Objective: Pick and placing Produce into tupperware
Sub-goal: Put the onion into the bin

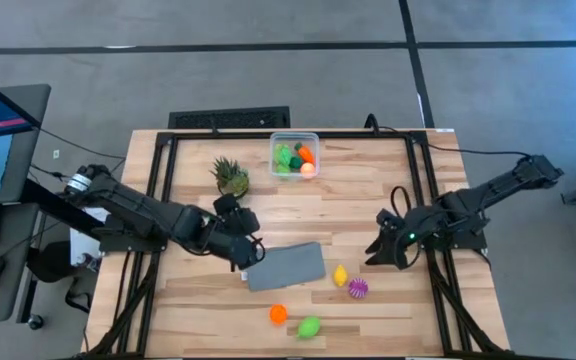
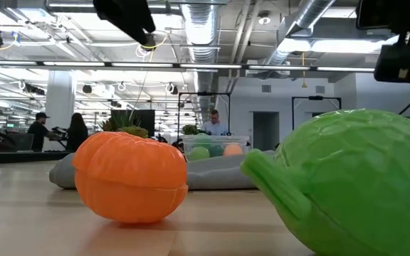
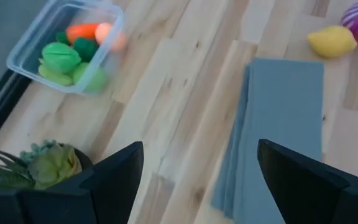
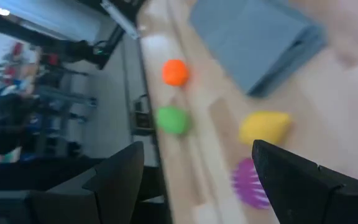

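Note:
The clear tupperware (image 1: 295, 155) stands at the table's far middle with green, orange and pink produce inside; it also shows in the left wrist view (image 3: 67, 46). A yellow piece (image 1: 340, 276), a spiky purple piece (image 1: 358, 289), an orange piece (image 1: 278, 314) and a green piece (image 1: 309, 327) lie on the table near its front. My left gripper (image 1: 251, 255) is open and empty over the left end of the grey cloth (image 1: 286, 266). My right gripper (image 1: 378, 246) is open and empty, right of the yellow and purple pieces (image 4: 263, 127).
A spiky green potted plant (image 1: 230, 176) stands left of the tupperware. The folded grey cloth lies flat at the table's middle. Black frame rails run along the table's left, right and far edges. People stand in the room beyond the table.

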Robot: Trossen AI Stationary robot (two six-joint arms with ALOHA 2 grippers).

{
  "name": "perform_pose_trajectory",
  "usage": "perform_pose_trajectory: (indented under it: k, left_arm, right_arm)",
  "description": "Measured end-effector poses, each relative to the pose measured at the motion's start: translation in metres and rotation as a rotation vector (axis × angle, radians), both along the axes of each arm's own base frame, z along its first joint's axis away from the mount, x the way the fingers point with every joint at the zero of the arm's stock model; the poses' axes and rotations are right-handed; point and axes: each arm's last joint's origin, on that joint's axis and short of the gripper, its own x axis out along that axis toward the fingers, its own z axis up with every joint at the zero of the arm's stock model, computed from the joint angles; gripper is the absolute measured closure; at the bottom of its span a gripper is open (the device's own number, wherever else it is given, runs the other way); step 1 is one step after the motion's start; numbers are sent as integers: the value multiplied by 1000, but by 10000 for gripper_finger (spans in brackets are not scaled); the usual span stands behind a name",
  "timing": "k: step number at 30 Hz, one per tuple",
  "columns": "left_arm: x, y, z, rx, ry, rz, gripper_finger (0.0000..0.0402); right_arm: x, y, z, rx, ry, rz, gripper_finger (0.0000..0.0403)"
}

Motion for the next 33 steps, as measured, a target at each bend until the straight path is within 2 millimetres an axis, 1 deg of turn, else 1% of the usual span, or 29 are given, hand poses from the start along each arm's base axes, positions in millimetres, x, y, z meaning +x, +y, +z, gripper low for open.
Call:
perform_pose_trajectory:
  k: [3, 7, 9, 13, 16, 23, 28, 33]
  left_arm:
    - [-4, -6, -6, 3, 18, -13, 95]
    - [-14, -8, -8, 21, 46, -19, 95]
    - [-22, -8, -9, 43, 79, -19, 95]
    - [-33, -2, -3, 78, 85, 5, 95]
    - [-40, 2, 2, 94, 72, 30, 95]
    - [-55, 10, 11, 122, 76, 71, 95]
    - [-62, 13, 14, 125, 78, 94, 95]
    - [-64, 13, 16, 140, 70, 104, 95]
  right_arm:
    - [4, 8, -3, 0, 8, 36, 81]
    - [7, 15, -14, -21, 93, 45, 81]
    - [9, 20, -20, -27, 133, 50, 81]
    - [10, 35, -34, -94, 210, 89, 81]
    - [10, 49, -44, -176, 263, 114, 81]
    - [21, 76, -53, -317, 275, 99, 81]
    - [28, 87, -57, -402, 304, 71, 81]
    - [31, 96, -59, -498, 361, 52, 81]
